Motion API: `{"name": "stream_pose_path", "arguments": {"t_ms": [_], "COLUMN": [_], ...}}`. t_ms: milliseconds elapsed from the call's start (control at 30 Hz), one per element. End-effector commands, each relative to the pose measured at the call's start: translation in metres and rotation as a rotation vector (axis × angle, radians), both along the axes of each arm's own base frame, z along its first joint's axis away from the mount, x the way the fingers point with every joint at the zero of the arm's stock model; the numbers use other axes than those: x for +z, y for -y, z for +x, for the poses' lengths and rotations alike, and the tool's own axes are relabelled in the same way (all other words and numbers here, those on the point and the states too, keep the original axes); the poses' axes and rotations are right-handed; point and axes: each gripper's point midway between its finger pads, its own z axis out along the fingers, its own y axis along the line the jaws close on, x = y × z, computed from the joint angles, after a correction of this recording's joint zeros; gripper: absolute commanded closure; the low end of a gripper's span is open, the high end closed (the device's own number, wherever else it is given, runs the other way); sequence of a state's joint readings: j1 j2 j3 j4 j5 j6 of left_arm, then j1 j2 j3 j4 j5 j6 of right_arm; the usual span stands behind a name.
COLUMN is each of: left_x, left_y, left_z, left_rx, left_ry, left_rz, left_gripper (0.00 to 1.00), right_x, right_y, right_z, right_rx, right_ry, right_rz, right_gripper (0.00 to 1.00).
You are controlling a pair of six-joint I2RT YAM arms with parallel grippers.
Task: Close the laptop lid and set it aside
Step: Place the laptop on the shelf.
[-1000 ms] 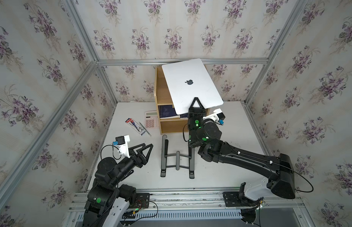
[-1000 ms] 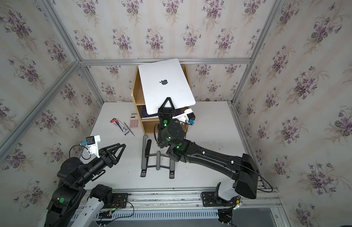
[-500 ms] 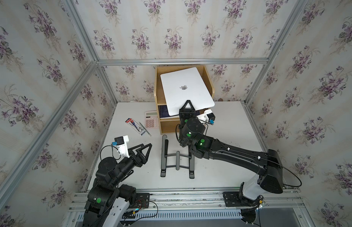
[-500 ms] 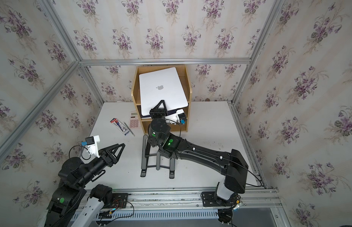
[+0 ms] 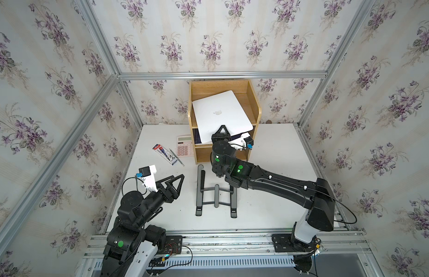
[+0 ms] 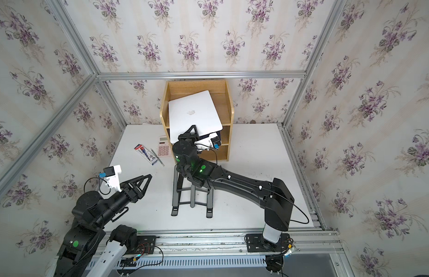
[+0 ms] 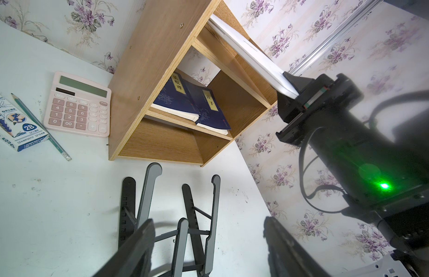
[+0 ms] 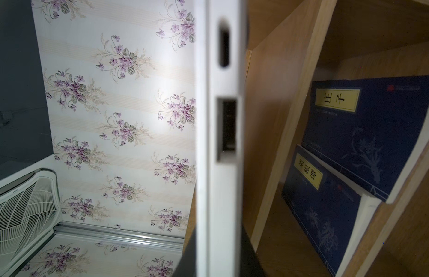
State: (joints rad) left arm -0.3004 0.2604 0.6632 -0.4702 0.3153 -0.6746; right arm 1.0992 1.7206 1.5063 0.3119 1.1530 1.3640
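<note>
The silver-white laptop (image 5: 222, 120) (image 6: 194, 117) hangs tilted over the top of the wooden shelf unit (image 5: 255, 108). Its lid (image 5: 217, 105) is closed flat, apple logo up. My right gripper (image 5: 222, 129) (image 6: 192, 129) is shut on the laptop's near edge. In the right wrist view the laptop edge (image 8: 223, 167) with its ports runs between the jaws of that gripper (image 8: 220, 254). I cannot tell whether the far end rests on the shelf. My left gripper (image 5: 180, 181) (image 7: 208, 219) is open and empty above the table, left of the stand.
A dark grey folding stand (image 5: 216, 191) lies mid-table under the right arm. A pink calculator (image 5: 184, 146), a pencil box (image 5: 164, 153) and a pencil (image 5: 176, 157) lie left of the shelf. Two blue books (image 7: 184, 100) sit on the middle shelf.
My right gripper has carried the closed laptop down and back, from high above the shelf to just over its top. The left arm has barely moved.
</note>
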Motion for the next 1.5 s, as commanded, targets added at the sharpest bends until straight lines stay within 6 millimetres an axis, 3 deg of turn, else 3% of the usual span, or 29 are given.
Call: {"name": "stream_pose_path", "arguments": {"t_ms": [0, 33, 200, 433, 967, 1167, 1467], "left_x": [0.0, 0.0, 0.0, -0.001, -0.007, -0.011, -0.019], "left_y": [-0.001, -0.001, -0.001, -0.002, -0.006, -0.007, -0.014], "left_z": [0.002, 0.002, 0.004, 0.004, 0.009, 0.012, 0.021], "left_rx": [0.01, 0.011, 0.014, 0.019, 0.051, 0.058, 0.098], "left_ry": [0.001, 0.0, -0.007, -0.015, -0.054, -0.068, -0.101], "left_rz": [0.002, 0.003, 0.001, 0.0, 0.025, 0.042, 0.14], "left_gripper": [0.26, 0.26, 0.26, 0.26, 0.26, 0.25, 0.18], "right_x": [0.009, 0.007, -0.001, -0.015, -0.019, -0.011, -0.027], "right_y": [-0.002, -0.004, -0.01, -0.02, -0.052, -0.051, -0.011], "right_z": [0.01, 0.013, 0.021, 0.033, 0.07, 0.065, 0.022], "right_rx": [0.029, 0.035, 0.06, 0.116, 0.237, 0.269, 0.359], "right_ry": [0.021, 0.016, 0.008, -0.02, -0.061, -0.039, -0.047], "right_rz": [0.143, 0.143, 0.131, 0.117, 0.056, -0.009, -0.131], "right_gripper": [1.0, 0.99, 0.73, 0.49, 0.21, 0.01, 0.0]}}
